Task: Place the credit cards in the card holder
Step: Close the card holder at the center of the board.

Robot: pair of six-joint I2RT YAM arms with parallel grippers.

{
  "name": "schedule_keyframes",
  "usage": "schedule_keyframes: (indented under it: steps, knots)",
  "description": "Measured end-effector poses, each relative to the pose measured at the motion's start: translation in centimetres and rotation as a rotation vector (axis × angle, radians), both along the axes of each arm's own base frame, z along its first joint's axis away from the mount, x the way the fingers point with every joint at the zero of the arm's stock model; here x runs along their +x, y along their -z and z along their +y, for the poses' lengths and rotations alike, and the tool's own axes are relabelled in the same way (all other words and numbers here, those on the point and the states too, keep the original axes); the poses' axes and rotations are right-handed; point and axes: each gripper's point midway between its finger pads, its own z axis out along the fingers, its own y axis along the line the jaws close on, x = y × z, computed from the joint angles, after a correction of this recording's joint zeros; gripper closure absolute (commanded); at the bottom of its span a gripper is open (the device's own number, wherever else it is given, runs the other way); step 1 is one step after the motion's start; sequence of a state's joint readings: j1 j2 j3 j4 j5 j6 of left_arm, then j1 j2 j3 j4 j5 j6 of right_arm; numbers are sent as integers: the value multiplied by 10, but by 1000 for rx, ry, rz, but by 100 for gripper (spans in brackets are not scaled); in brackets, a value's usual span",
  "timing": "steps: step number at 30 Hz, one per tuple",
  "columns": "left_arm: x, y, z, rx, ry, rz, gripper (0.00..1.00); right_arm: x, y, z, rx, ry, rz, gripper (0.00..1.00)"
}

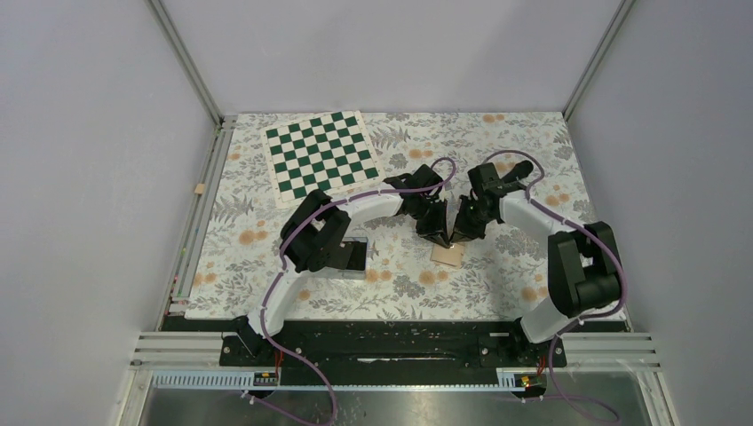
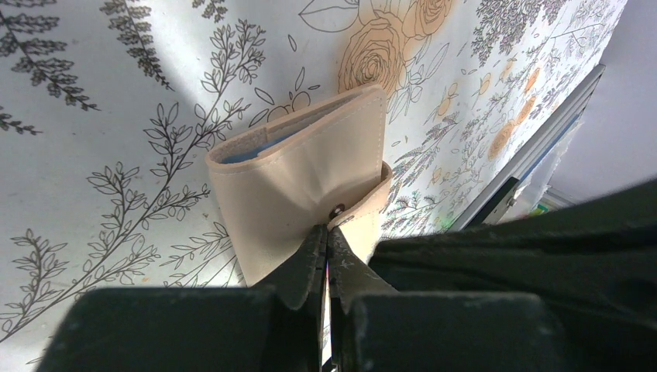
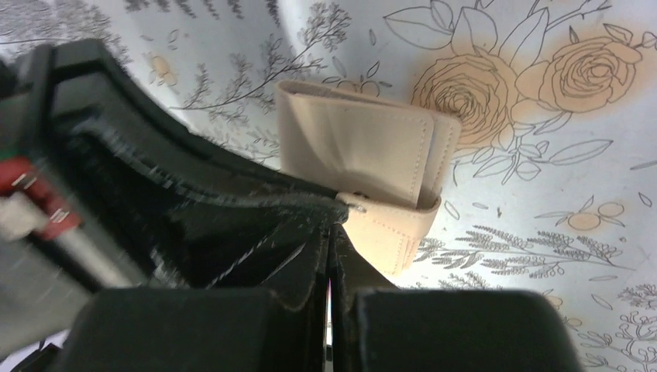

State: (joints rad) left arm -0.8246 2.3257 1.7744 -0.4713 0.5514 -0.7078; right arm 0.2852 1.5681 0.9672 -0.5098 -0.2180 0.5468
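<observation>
Pressing its black fingers flat together, the left gripper (image 2: 326,231) has its tips at the strap by the small dark snap (image 2: 336,211) of the tan, stitched, folding card holder (image 2: 302,178). The right gripper (image 3: 331,229), likewise closed tight, meets the same strap from the other side. Whether either pinches the strap I cannot tell. The holder lies folded, with a strip of light blue lining showing at one open edge. It sits mid-table between the two arms, on a white floral tablecloth with orange roses (image 1: 497,266). A green-and-white chequered mat (image 1: 321,162) lies far left. Plain grey walls (image 1: 89,133) enclose the table, and metal rails (image 1: 178,348) run along its near edge.
</observation>
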Motion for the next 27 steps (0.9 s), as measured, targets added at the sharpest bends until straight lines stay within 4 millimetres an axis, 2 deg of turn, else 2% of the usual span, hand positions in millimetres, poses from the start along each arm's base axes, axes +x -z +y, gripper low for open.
schedule_keyframes:
  steps: [6, 27]
  knots:
    - [0, 0, 0, -1, 0, 0, 100, -3, 25, -5, -48, 8, 86, 100]
    - [0, -1, 0, -4, 2, 2, 100, -3, 30, -7, -117, 31, 180, 100]
